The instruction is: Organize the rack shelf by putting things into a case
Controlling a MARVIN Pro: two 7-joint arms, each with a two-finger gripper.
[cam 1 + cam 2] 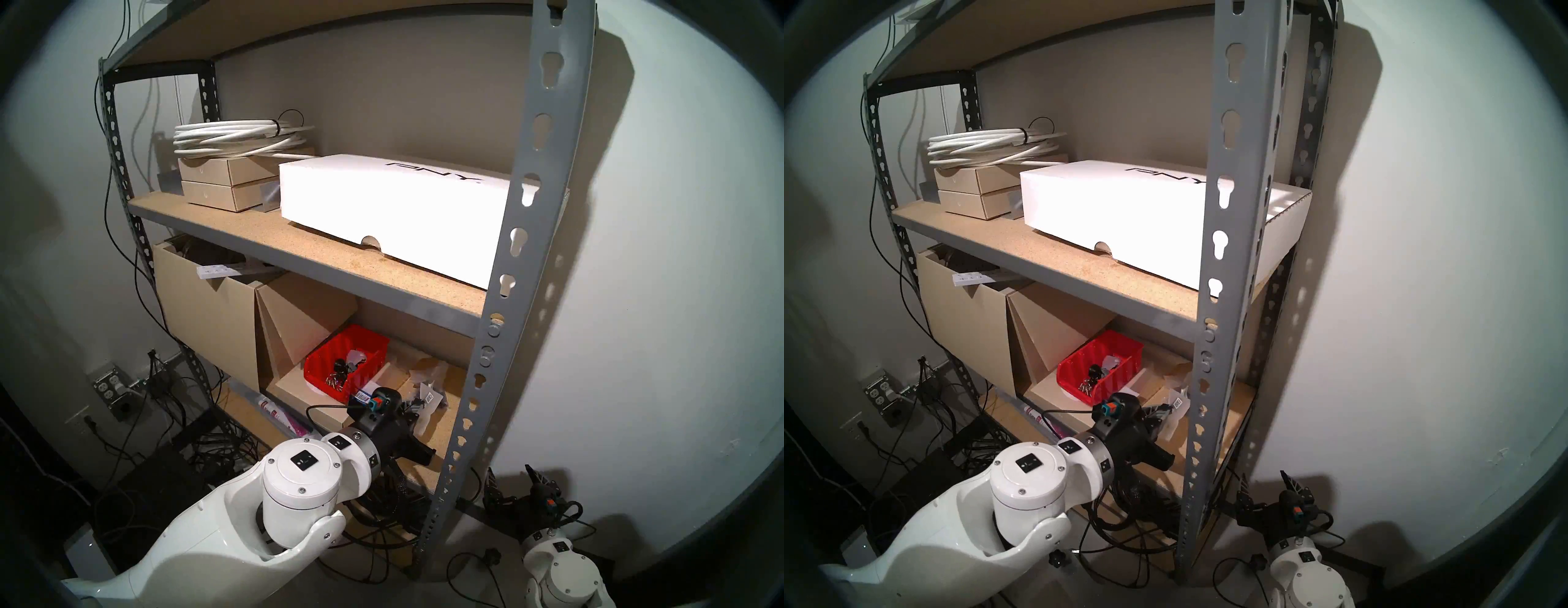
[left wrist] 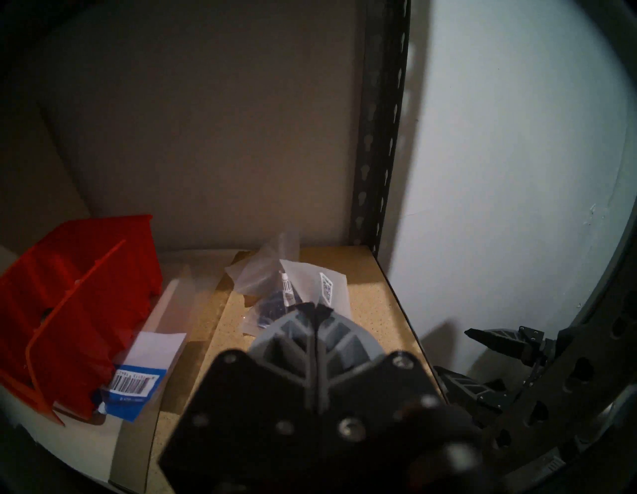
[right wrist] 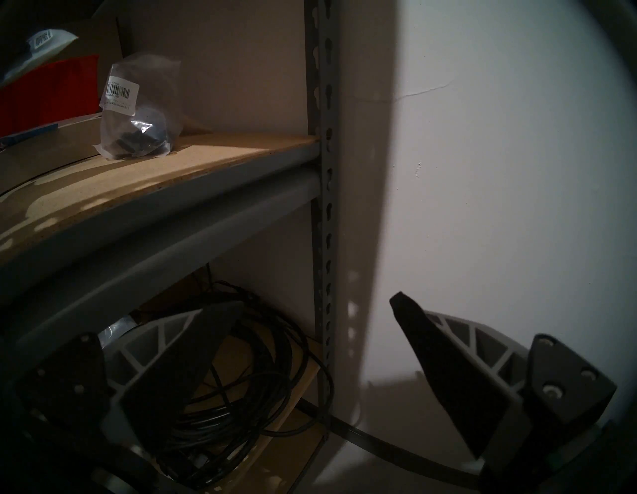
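Observation:
In the left wrist view my left gripper [image 2: 315,306] is shut, its tips pinching the near edge of a flat clear plastic bag with a white label. Another bag, of black parts, lies on the tan chipboard shelf [image 2: 374,310] near the rear right corner. From the head, that gripper [image 1: 413,409] reaches in just right of the red bin [image 1: 339,369]. The red bin [image 2: 86,276] sits on a flat cardboard box and holds small black and metal parts. A packet with a blue barcode label [image 2: 138,379] leans on its front. My right gripper [image 3: 310,310] hangs open and empty outside the rack [image 1: 513,479].
The grey front right upright [image 1: 509,297] stands between my two arms. Tan cardboard boxes [image 1: 212,318] fill the shelf's left side. On the shelf above sit a white PNY box [image 1: 394,212] and a white coiled cable [image 1: 242,136]. A black cable tangle [image 3: 224,379] lies below.

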